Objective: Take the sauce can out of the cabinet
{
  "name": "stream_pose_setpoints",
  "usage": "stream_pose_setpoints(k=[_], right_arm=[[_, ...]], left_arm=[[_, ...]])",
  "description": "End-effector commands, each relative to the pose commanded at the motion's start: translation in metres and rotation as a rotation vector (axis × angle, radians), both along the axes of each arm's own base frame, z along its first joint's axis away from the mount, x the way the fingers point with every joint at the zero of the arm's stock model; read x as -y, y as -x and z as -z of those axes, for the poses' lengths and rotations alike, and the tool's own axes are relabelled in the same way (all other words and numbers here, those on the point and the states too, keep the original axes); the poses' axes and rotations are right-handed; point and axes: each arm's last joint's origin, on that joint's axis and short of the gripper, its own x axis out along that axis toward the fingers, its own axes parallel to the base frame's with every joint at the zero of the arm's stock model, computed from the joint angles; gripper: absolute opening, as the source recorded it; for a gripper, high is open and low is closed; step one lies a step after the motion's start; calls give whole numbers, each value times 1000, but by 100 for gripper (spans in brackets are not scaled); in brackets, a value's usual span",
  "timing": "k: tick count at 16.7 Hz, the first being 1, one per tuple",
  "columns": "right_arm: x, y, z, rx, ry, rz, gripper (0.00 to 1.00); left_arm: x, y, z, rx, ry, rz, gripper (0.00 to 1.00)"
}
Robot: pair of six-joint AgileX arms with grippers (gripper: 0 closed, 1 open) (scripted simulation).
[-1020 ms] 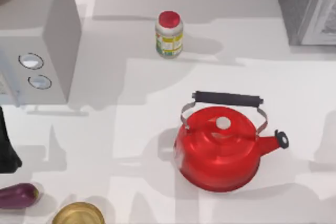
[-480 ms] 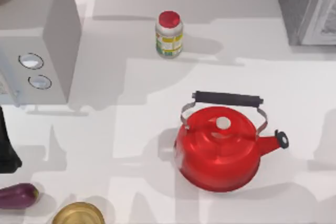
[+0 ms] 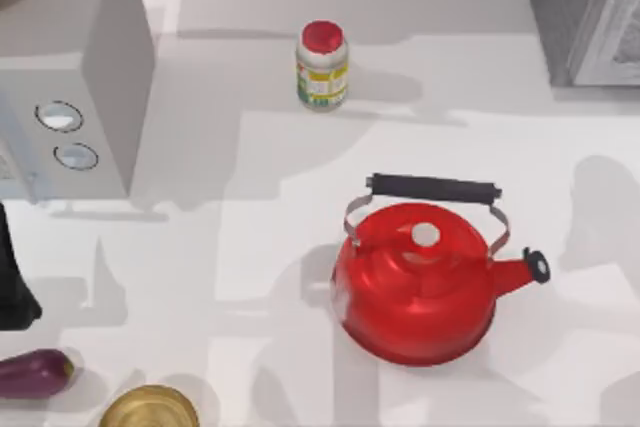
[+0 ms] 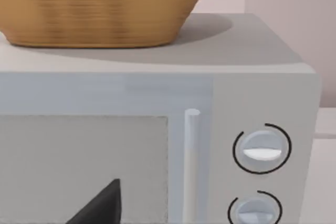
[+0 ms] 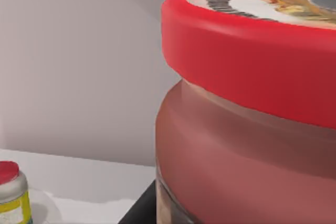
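The sauce can (image 5: 247, 103) sits very close in the right wrist view, with its red-rimmed printed top and red-orange body. My right gripper (image 5: 210, 211) is shut on it, and one dark finger (image 5: 140, 207) shows at its base. The table and the white jar lie far below and behind the can. The cabinet (image 3: 565, 7), dark grey with a paler door panel (image 3: 615, 37), stands at the table's back right corner. My left gripper (image 3: 12, 287) is parked at the left edge, facing the microwave.
A red kettle (image 3: 415, 282) stands right of centre. The white jar with a red cap (image 3: 322, 65) is at the back middle. A light-grey microwave (image 3: 75, 77) with two dials is at the left. An eggplant (image 3: 35, 372) and a brass bowl (image 3: 150, 409) lie front left.
A new arm shadow has spread over the table at the right, beside the kettle's spout. The objects on the table and the left arm have not moved.
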Motion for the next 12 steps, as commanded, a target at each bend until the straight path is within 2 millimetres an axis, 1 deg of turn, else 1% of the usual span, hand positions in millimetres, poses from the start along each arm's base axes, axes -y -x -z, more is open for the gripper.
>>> stream_pose_setpoints(k=[3, 5, 6, 7, 9, 12], right_arm=[[-1, -43, -11, -6, 7, -110, 0], [-2, -77, -8, -16, 12, -186, 0], [-2, -95, -3, -21, 13, -224, 0], [-2, -112, 4, -28, 15, -262, 0], [-1, -144, 25, -40, 16, -334, 0], [0, -182, 66, -57, 17, -430, 0]], left_arm=[[0, 0, 0, 0, 0, 0, 100], [0, 0, 0, 0, 0, 0, 100], [0, 0, 0, 0, 0, 0, 100], [0, 0, 0, 0, 0, 0, 100], [0, 0, 0, 0, 0, 0, 100], [0, 0, 0, 0, 0, 0, 100]])
